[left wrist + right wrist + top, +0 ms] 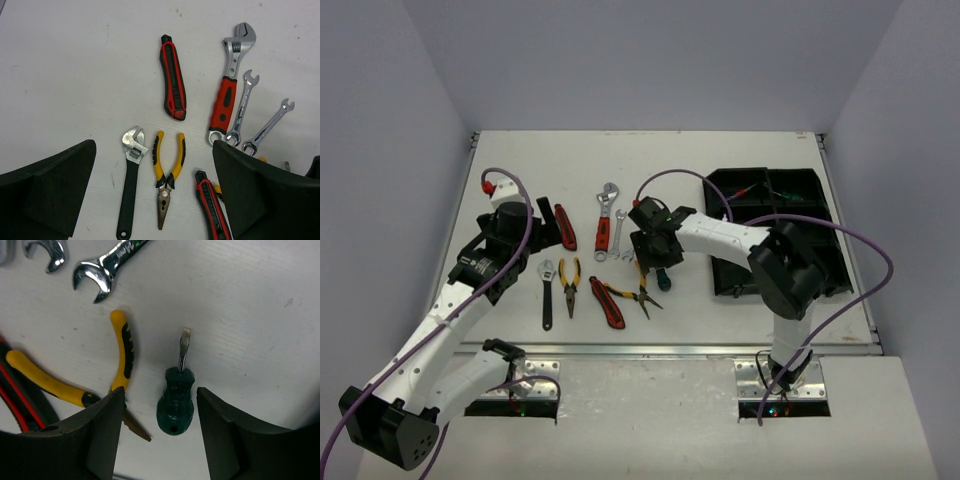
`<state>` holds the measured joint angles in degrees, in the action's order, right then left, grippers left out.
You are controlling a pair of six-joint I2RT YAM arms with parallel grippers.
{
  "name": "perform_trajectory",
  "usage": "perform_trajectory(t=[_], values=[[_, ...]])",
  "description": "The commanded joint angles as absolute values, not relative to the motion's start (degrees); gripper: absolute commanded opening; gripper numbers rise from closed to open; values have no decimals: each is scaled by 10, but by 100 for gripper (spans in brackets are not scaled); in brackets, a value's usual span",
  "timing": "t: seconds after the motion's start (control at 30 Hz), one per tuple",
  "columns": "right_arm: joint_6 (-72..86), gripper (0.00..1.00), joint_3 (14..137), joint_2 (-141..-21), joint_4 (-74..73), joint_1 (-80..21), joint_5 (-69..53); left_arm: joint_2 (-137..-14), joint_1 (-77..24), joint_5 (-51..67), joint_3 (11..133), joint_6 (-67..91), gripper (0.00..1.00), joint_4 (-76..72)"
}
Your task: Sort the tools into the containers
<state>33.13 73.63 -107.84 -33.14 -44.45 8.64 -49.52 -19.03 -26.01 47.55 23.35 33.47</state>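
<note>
My right gripper (656,262) is open and low over the table. Its fingers (95,440) stand on either side of the handle of a stubby green screwdriver (176,400), which lies flat (663,281). Yellow-handled pliers (122,350) lie just to its left. My left gripper (552,228) is open and empty above the left group of tools: a red utility knife (173,84), a black-handled adjustable wrench (129,185), yellow pliers (167,175) and a second red knife (212,207). A red-handled wrench (231,85) and two silver wrenches (242,107) lie further right. The black organiser tray (820,235) is at the right.
The tray's far compartments hold a red-tipped screwdriver (745,190) and a green one (785,192). The right arm's elbow (785,270) hangs over the tray's near part. Cables loop over both arms. White walls close in the table on three sides.
</note>
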Motion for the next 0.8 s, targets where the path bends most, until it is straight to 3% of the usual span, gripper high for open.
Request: perform_trajectory(t=[0.0,0.13,0.2,0.27,0.3,0.43,0.63,0.77], values=[[340,60,726,-1106,-328,-452,77,-493,-185,-249,486,230,100,319],[345,55,720,-1129,-327,-452,96,-491,-185,-243,485,228,100,316],[347,24,726,-1141,-333,-452,109,-492,-185,-237,484,226,100,315],[348,3,727,-1135,-333,-452,114,-493,-185,-227,483,222,100,313],[343,0,732,-1129,-338,-450,125,-493,-185,-224,483,222,100,310],[320,0,751,-1062,-350,-410,148,-495,-185,-219,482,219,100,309],[300,0,810,-954,-347,-219,174,-489,-185,-219,481,218,100,309],[355,0,869,-994,-345,-47,177,-488,-185,-215,481,216,100,308]])
